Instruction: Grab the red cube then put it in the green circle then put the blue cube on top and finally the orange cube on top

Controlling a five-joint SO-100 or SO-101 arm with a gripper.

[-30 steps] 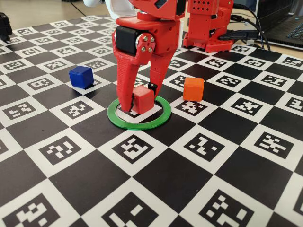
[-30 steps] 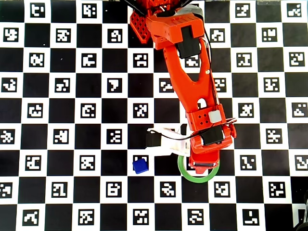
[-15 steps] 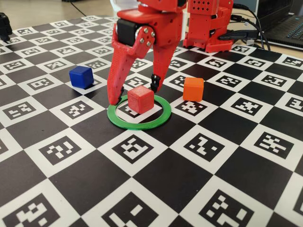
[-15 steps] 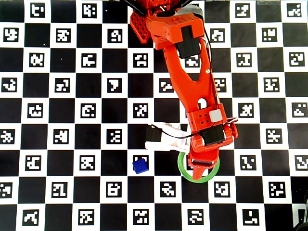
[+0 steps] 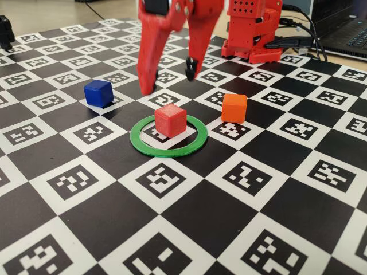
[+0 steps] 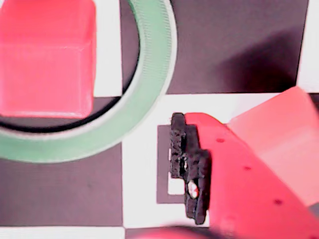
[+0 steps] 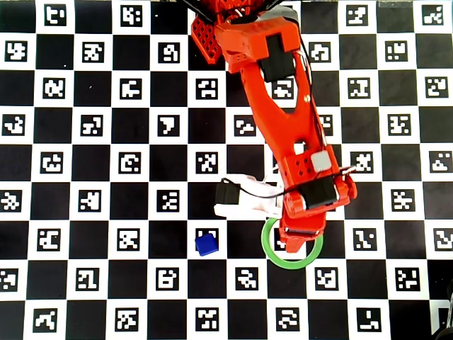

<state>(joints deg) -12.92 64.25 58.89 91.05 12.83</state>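
The red cube (image 5: 170,120) sits inside the green circle (image 5: 168,152), a flat ring on the checkered board. My red gripper (image 5: 170,80) hangs open and empty just above and behind the red cube. The blue cube (image 5: 98,92) is to the left of the ring, and the orange cube (image 5: 234,107) is close to its right. In the wrist view the red cube (image 6: 47,57) fills the top left inside the ring (image 6: 154,74), and one black finger pad (image 6: 189,169) is outside the ring. From overhead, the arm hides the red and orange cubes; the ring (image 7: 283,266) and blue cube (image 7: 206,243) show.
The board is a black and white checker of marker tiles (image 5: 172,229). The arm's red base (image 5: 252,34) stands at the back, with cables and a laptop (image 5: 338,28) behind it. A white camera mount (image 7: 241,198) juts from the arm's side in the overhead view.
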